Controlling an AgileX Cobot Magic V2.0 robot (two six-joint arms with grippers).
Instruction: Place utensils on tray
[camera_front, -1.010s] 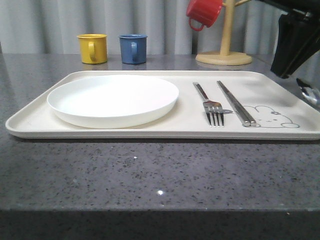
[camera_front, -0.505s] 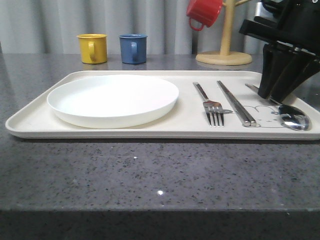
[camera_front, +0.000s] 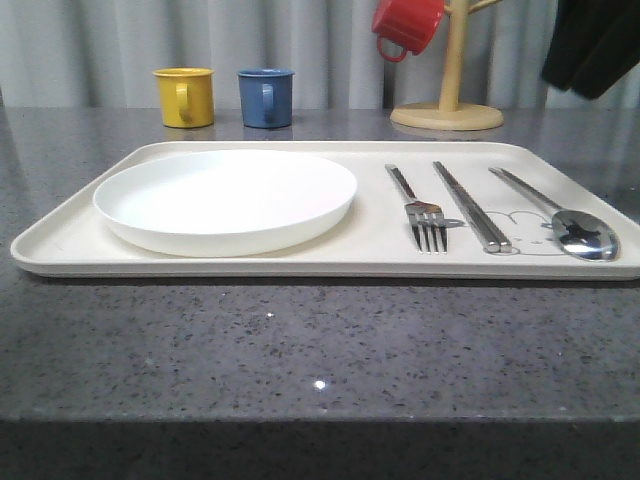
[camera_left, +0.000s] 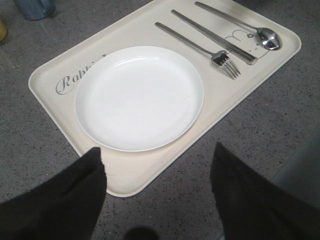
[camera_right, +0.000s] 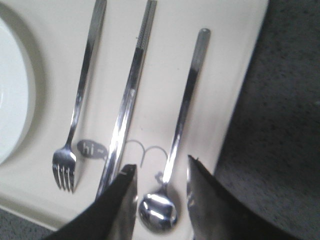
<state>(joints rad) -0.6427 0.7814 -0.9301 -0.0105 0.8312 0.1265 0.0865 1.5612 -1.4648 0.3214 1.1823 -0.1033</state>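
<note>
Silver cutlery lies in a row on my cream tray (camera_front: 250, 268), right of the white plate (camera_front: 225, 200): the fork (camera_front: 421, 211) nearest the plate, then the chopsticks (camera_front: 470, 205), then the spoon (camera_front: 560, 214). From the right wrist I see my right gripper (camera_right: 159, 192) spread open above the spoon's bowl, one finger on each side, holding nothing. My left gripper (camera_left: 157, 192) is also open and empty, poised over the tray corner near the plate.
</note>
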